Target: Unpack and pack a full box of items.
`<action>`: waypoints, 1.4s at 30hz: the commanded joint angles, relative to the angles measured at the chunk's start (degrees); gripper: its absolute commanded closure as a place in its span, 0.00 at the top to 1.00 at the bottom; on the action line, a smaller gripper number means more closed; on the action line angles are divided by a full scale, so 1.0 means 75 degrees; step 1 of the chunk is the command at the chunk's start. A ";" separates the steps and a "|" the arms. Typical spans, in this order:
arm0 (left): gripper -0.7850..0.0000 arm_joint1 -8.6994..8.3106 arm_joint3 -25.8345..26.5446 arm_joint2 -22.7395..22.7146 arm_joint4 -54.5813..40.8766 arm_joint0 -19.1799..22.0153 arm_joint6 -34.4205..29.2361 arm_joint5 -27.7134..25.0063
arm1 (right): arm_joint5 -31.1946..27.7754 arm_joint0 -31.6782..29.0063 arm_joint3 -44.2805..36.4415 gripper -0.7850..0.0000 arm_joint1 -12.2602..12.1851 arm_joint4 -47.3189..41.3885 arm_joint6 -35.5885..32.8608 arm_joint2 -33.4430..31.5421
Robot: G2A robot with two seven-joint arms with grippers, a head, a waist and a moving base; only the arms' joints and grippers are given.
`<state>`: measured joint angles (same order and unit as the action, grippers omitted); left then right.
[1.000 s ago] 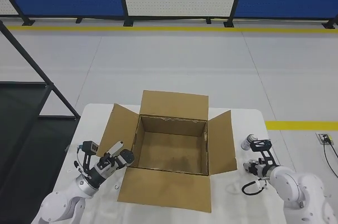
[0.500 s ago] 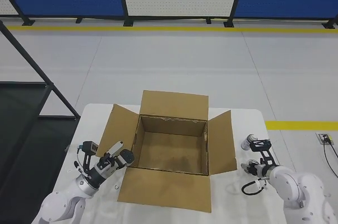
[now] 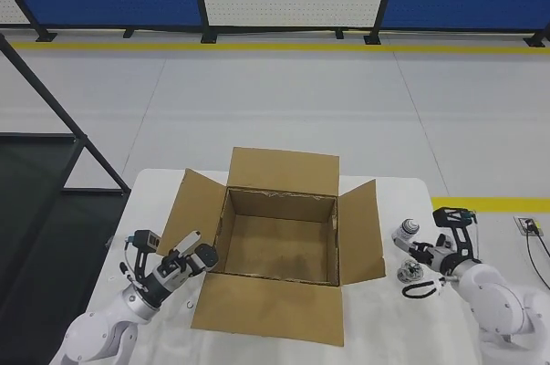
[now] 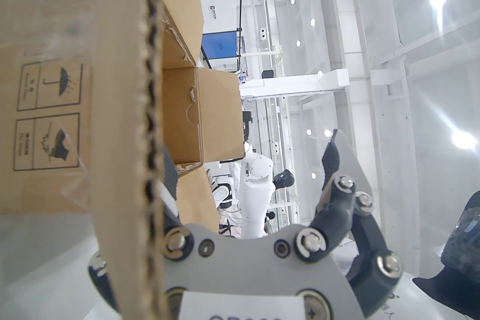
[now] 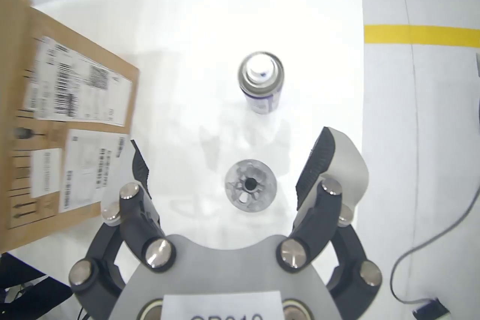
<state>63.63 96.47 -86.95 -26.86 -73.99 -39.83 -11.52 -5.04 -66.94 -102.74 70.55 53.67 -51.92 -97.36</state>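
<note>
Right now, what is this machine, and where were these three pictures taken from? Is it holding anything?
It is a robot with two arms. Each arm ends in a gripper, a pincer with two fingers. One picture looks down from a camera above the arms. The other two come from small cameras on the robot's wrists, so you see the pincers up close.

On the white table stands an open cardboard box. Beside it are a spray can standing upright and a round metal part.

The left gripper is open, right at the box's side flap. The right gripper is open above the metal part. Neither one holds anything.
</note>
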 commanded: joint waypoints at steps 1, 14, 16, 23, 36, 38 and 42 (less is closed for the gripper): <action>1.00 -0.0002 0.0013 -0.0016 -0.0015 -0.0040 -0.0003 -0.0029 | -0.0194 -0.0031 -0.0156 1.00 -0.0001 -0.0356 0.0107 0.0072; 1.00 -0.0001 0.0091 -0.0170 -0.0226 -0.0369 0.0078 -0.0337 | -0.0405 0.1137 0.0968 1.00 0.0009 -0.0734 -0.0145 0.1421; 1.00 0.0000 0.0086 -0.0175 -0.0248 -0.0394 0.0076 -0.0359 | -0.0490 0.1319 0.1321 1.00 0.0020 -0.0877 -0.0146 0.1598; 1.00 0.0004 0.0058 -0.0175 -0.0281 -0.0400 0.0058 -0.0398 | -0.0895 0.1738 0.2185 1.00 0.0050 -0.1441 -0.0053 0.2078; 1.00 -0.0002 0.0030 -0.0253 -0.0307 -0.0443 0.0030 -0.0425 | -0.0877 0.1929 0.2505 1.00 0.0018 -0.1862 0.0799 0.2156; 1.00 -0.0003 0.0039 -0.0272 -0.0313 -0.0463 0.0041 -0.0428 | -0.0828 0.1852 0.2263 1.00 -0.0020 -0.1778 0.0793 0.2036; 1.00 -0.0002 0.0053 -0.0286 -0.0349 -0.0483 0.0039 -0.0436 | -0.0622 0.1630 0.1677 1.00 -0.0135 -0.1448 0.0593 0.1607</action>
<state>63.61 96.85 -89.08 -29.45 -77.60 -39.50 -14.72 -10.12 -54.24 -88.94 69.79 41.92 -46.70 -84.32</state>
